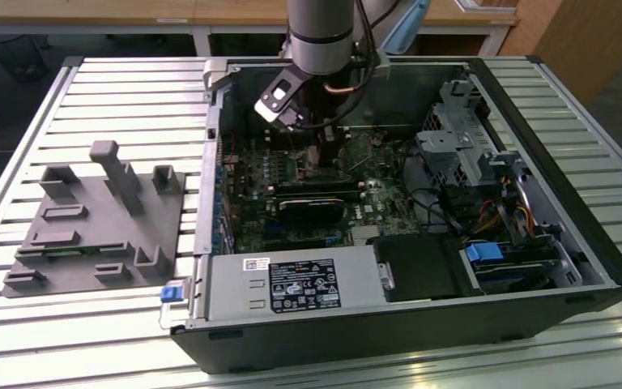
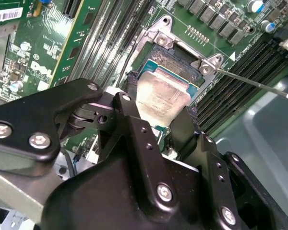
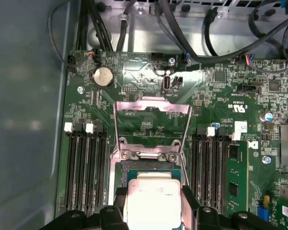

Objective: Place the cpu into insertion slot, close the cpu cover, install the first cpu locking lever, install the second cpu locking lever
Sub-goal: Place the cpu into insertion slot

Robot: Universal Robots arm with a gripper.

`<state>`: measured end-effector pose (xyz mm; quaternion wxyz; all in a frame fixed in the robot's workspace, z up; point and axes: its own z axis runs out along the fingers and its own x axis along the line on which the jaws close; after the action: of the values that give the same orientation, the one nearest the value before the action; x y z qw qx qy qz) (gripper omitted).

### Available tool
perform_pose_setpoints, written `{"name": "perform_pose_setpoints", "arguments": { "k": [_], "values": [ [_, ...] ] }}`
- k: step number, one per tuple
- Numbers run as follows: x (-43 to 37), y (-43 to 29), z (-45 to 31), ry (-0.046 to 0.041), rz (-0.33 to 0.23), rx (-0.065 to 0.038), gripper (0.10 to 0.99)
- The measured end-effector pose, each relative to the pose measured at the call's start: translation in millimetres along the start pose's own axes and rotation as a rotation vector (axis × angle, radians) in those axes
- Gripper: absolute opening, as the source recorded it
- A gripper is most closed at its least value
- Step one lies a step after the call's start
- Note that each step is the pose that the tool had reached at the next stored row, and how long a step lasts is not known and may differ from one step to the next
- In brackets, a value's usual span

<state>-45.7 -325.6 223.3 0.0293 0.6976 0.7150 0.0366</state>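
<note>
Black metal jaws sit closest in the second wrist view. They are closed on the small flat square cpu (image 2: 163, 98) with the silvery-grey metal top, one jaw on each of two opposite edges.

The cpu hangs just over the small square insertion slot (image 3: 149, 168), the dark pin field with a silver frame on the green board. Part of the pin field peeks out past the chip. Whether the chip touches the slot yet cannot be told.

The thin silver metal cpu cover (image 3: 151, 102), a square frame with a big window, is swung open and lies on the far side of the slot from the jaws. A thin silver rod lever (image 2: 252, 82) sticks out from one corner of the slot. Long black memory slots (image 3: 84, 172) run along both sides of it.

The chip looks light, stiff and thin. It is likely easy to hurt, and the tiny pins under it could bend. The plain edges, where the jaws are now, look like the safest place to hold it.

In the exterior view, the grey round robot arm (image 1: 322, 28) points straight down over the slot. It reaches into the open black computer case (image 1: 398, 336) lying on the slatted metal bench (image 1: 95, 340).
</note>
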Motion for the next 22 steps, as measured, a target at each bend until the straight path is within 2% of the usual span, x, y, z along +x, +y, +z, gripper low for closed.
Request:
{"name": "perform_pose_setpoints", "arguments": {
  "k": [12,22],
  "values": [
    [1.2,-1.3,14.2,-0.0011,0.012,0.0,0.529],
    [2.6,-1.9,20.8,-0.0026,0.029,0.0,0.529]
  ]
}}
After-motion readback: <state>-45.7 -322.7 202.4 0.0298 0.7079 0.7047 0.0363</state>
